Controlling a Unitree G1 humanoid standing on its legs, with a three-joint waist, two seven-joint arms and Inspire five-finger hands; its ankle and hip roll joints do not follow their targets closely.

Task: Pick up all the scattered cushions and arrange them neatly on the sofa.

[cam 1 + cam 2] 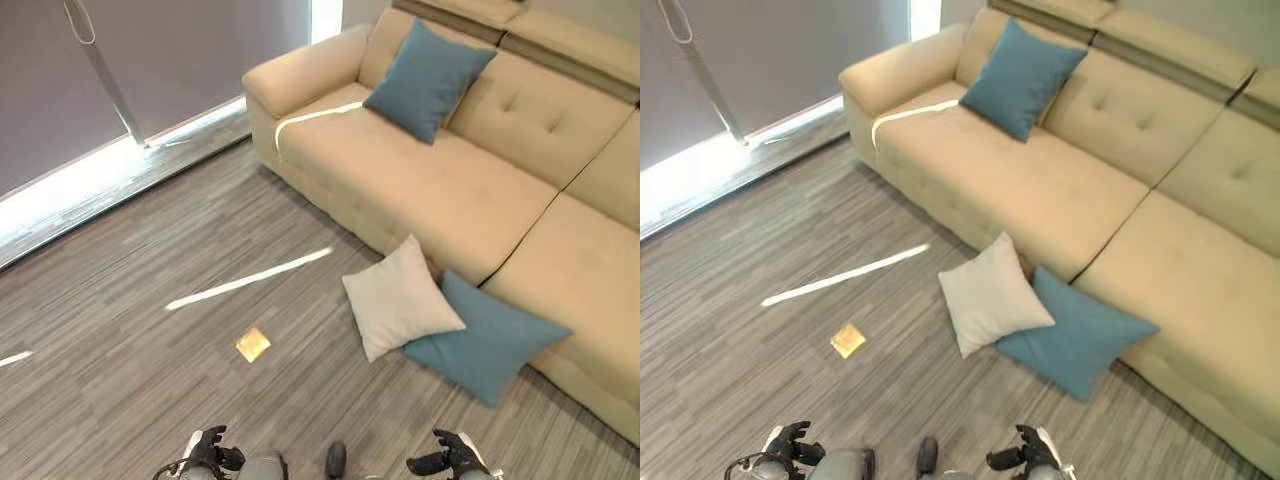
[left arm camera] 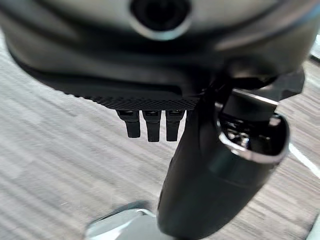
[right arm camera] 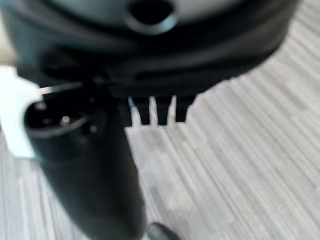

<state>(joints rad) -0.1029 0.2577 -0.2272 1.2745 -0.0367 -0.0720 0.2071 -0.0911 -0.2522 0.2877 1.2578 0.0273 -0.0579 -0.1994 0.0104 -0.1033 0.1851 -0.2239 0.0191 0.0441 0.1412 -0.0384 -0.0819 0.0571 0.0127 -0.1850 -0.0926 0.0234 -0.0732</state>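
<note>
three cushions are in view around a beige sofa (image 1: 470, 190): one blue cushion (image 1: 427, 78) stands propped against the sofa's backrest near the armrest, while a white cushion (image 1: 400, 297) and a second blue cushion (image 1: 490, 337) lie on the grey striped floor (image 1: 150, 300) at the foot of the sofa, the white one overlapping the blue one's edge and both leaning on the sofa's front. no writing or label can be read on any of them. the sofa's far end is cut off by the frame. a small yellowish square (image 1: 253, 344) lies on the floor, well apart from the cushions; what it is cannot be made out. the left hand (image 1: 212, 447) and right hand (image 1: 452, 455) sit low at the bottom edge, both empty, fingers hanging straight and relaxed in the wrist views, over bare floor. a slanted metal pole (image 1: 105, 72) stands by the bright strip along the wall.
</note>
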